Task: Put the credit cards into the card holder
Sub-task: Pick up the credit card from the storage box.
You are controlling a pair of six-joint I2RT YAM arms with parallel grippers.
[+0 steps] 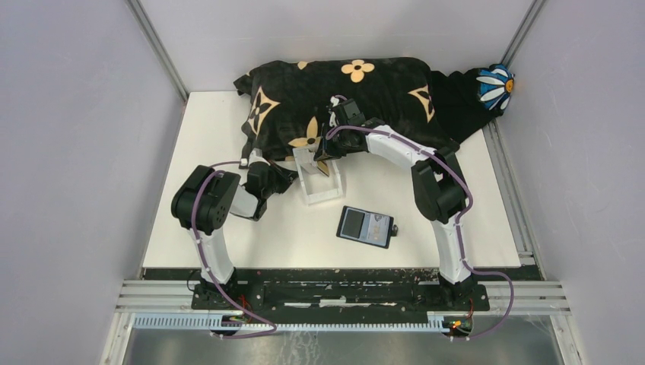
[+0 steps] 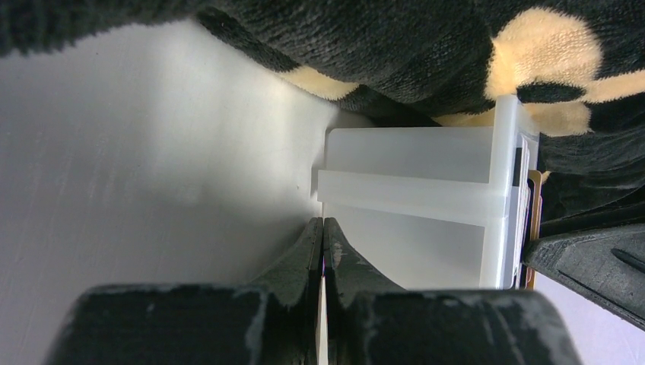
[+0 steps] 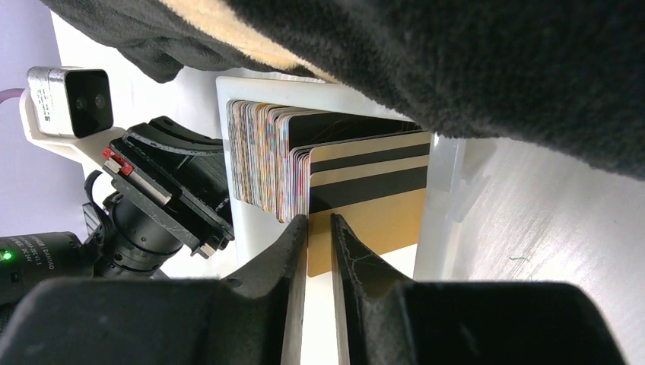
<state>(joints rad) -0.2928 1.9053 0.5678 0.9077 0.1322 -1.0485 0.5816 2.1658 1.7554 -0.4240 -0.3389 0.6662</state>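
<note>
Left gripper (image 2: 322, 236): jaws together, nothing between them, tip right at the side wall of the clear box (image 2: 411, 198), low over the table (image 1: 228, 228). Can't tell if it touches the wall.

Right gripper (image 3: 319, 228): reaches down into the box from the far side. Jaws are nearly together with 1 narrow gap. Two overlapping gold cards (image 3: 373, 198), each with 1 black stripe, show in that gap and past the tips. Can't tell if the jaws actually pinch them or only straddle their edges.

Cards (image 3: 258, 160): a packed stack standing on edge in the box, with the gold cards at the front of the stack and leaning out from it.

Holder (image 1: 367, 226): flat on the table, nearer the arm bases than the box and to its right, well apart from both grippers. Its face looks grey inside a dark rim; too small for detail.

Blanket (image 1: 365, 95): black with tan flowers, bunched across the far side of the table, its edge hanging over the far end of the box.
</note>
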